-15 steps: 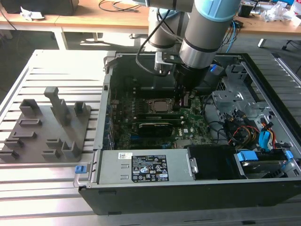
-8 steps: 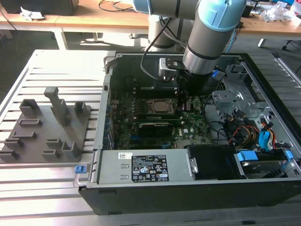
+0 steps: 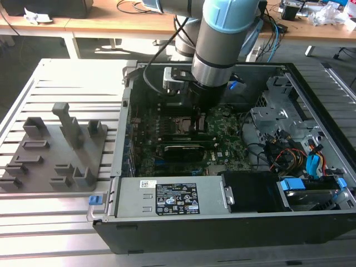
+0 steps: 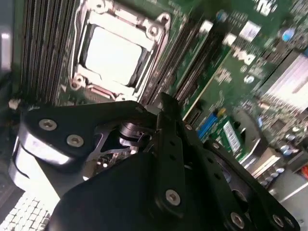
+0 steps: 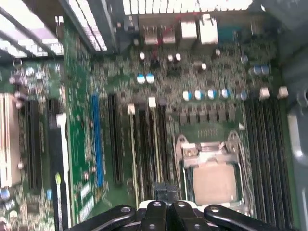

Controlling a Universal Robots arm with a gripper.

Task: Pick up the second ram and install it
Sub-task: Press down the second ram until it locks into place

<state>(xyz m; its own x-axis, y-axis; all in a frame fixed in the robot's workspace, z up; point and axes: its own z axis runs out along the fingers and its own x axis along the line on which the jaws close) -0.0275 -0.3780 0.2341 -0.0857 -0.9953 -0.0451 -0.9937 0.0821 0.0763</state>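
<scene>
Item: gripper (image 3: 197, 121) lowered inside the open computer case (image 3: 167, 222), above the motherboard (image 3: 228, 146) and just beside the CPU socket (image 3: 177, 125). In the first wrist view the fingers (image 5: 166, 188) are drawn close together over the memory slots next to the socket. The second ram (image 5: 155, 149) appears there edge-on as a thin pale strip standing in a slot, running up to the fingers; whether they clamp it cannot be told. Grey holder blocks (image 3: 55, 147) stand on the slatted tabletop (image 3: 67, 78), towards the exterior view's left, close beside the case.
</scene>
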